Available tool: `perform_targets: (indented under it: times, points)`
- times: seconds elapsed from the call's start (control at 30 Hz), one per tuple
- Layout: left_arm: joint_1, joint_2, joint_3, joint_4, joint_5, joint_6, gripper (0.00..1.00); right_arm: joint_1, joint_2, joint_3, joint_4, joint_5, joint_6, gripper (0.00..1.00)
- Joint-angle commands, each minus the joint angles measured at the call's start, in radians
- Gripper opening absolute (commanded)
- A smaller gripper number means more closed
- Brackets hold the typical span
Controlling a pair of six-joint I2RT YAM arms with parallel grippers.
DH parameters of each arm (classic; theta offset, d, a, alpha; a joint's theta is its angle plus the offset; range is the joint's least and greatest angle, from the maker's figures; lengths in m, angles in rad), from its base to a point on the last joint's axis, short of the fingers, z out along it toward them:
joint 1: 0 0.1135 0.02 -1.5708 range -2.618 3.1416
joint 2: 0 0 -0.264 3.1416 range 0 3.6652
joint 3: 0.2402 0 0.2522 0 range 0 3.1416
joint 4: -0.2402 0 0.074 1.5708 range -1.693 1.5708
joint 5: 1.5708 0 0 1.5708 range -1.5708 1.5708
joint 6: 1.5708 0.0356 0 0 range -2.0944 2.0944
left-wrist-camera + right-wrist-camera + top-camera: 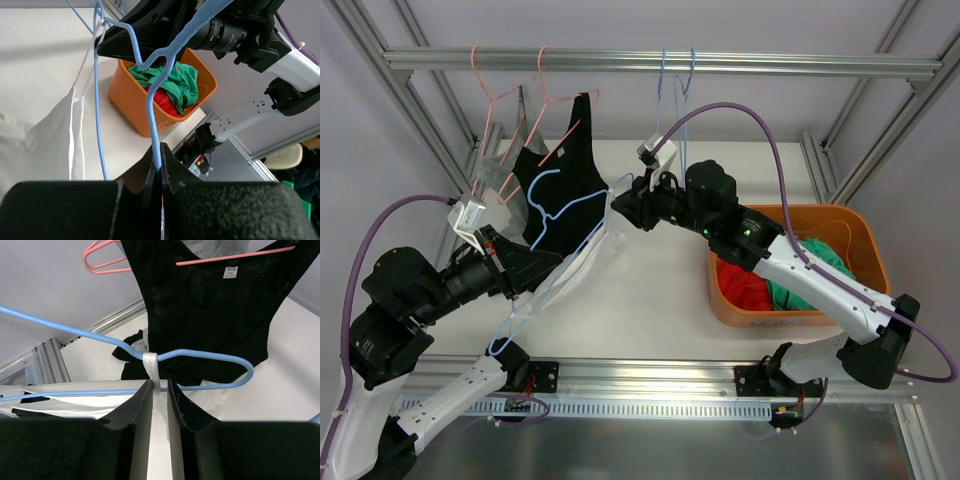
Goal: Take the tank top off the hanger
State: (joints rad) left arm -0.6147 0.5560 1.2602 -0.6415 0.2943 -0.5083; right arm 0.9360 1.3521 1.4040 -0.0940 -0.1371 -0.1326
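White tabletop (660, 300) below, the left gripper (161, 150) clamps the blue hanger (152, 112) while the right gripper (160, 386) pinches a strap (150, 361) of the white tank top (45, 142), which is still looped over the wire, so removal looks barely begun.

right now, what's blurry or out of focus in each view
Left wrist: left gripper dark and soft up close, blue hanger and orange bin sharp. Right wrist: right gripper soft, black tank top and its label crisp. Top external: evenly lit, sharp throughout.
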Motion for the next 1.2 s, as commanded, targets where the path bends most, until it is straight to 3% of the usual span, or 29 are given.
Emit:
perform_targets:
  times: [0.0,0.1,0.23,0.43,0.7,0.93,1.17]
  points:
    - [-0.005,0.005,0.015,0.029,0.011,0.008,0.00,0.003,-0.011,0.050,0.046,0.024,0.002,0.20]
    - [-0.003,0.004,0.007,0.031,-0.001,0.010,0.00,0.004,-0.010,0.053,0.054,0.010,0.011,0.00]
    - [-0.003,0.004,0.007,0.029,-0.009,0.013,0.00,0.003,-0.018,0.050,0.056,0.037,0.011,0.00]
    - [-0.003,-0.002,-0.011,0.029,-0.043,0.016,0.00,-0.005,-0.062,0.010,0.071,0.243,0.031,0.00]
    - [-0.005,0.010,-0.021,0.029,0.015,0.017,0.00,-0.109,-0.090,0.007,0.071,0.278,0.094,0.00]
    - [-0.003,0.007,0.031,0.029,0.080,0.028,0.00,-0.195,-0.041,0.079,-0.001,0.157,0.088,0.00]
    - [-0.003,0.041,0.212,0.118,0.100,0.086,0.00,-0.195,-0.120,0.047,-0.016,-0.045,0.117,0.00]
